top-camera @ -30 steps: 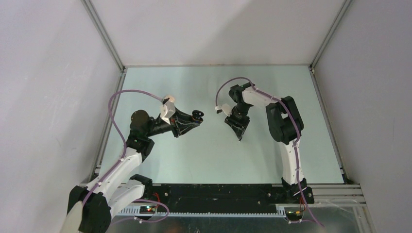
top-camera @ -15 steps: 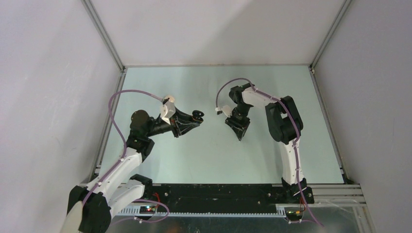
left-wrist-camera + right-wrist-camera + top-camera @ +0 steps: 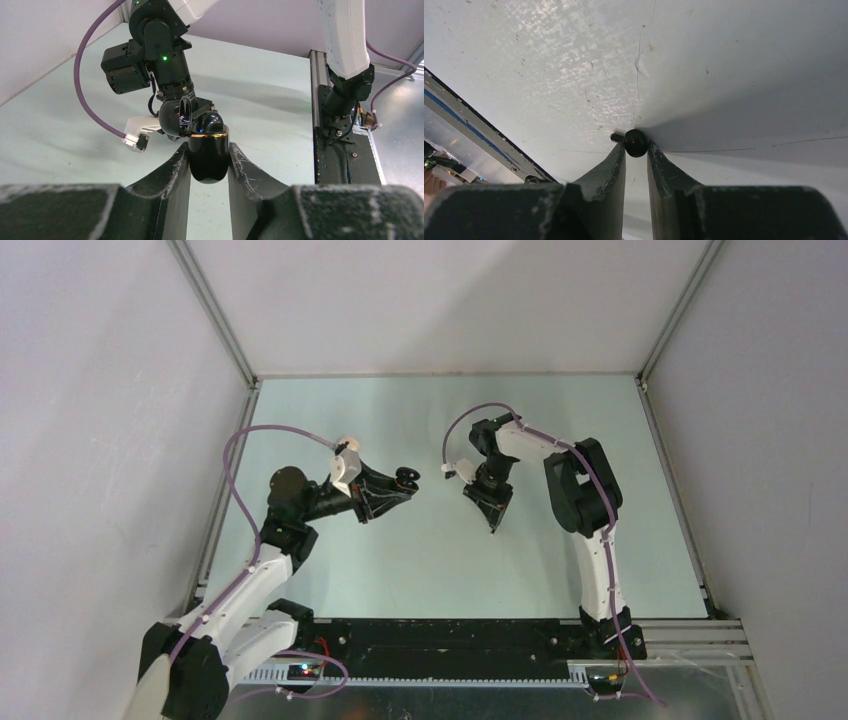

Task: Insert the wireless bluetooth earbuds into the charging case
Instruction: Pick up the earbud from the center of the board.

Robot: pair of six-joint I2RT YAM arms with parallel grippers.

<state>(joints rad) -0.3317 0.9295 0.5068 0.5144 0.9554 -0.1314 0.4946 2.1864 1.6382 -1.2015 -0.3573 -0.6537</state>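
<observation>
Black-fingered right claw (image 3: 636, 153): jaws drawn almost together, tips pressing either side of a black earbud (image 3: 636, 142). The pinch sits at the very ends of the fingers, with nothing to spare.
Earbud: round body between the tips, with a small silvery end poking out on its left in the wrist view. It appears to rest on the table (image 3: 724, 75), not yet lifted.
Left claw (image 3: 208, 149): closed tight on the charging case (image 3: 206, 167), which is glossy black and gripped by its lower half, a finger on each flank.
Case: lid (image 3: 175, 117) is swung open and back, with a gold rim at the mouth. The mouth is turned away from the wrist camera, but a black bud shows above the rim.
Positions, overhead: the left claw is held off the table left of centre, pointing right. The right claw points down at the table right of centre, a little nearer. The two are apart, with bare table between.
Other earbuds: another black one shows above the case's gold rim.
Step in hand: pick-up of one black bud, with the case open and waiting.
Next move calls for: a straight lift on a sure pinch, then a carry left to the case mouth. The bud must be turned so its stem meets the well, and the case held steady.
Risk: the bud is small and round and the hold is shallow, so it may squirt out of the tips.
</observation>
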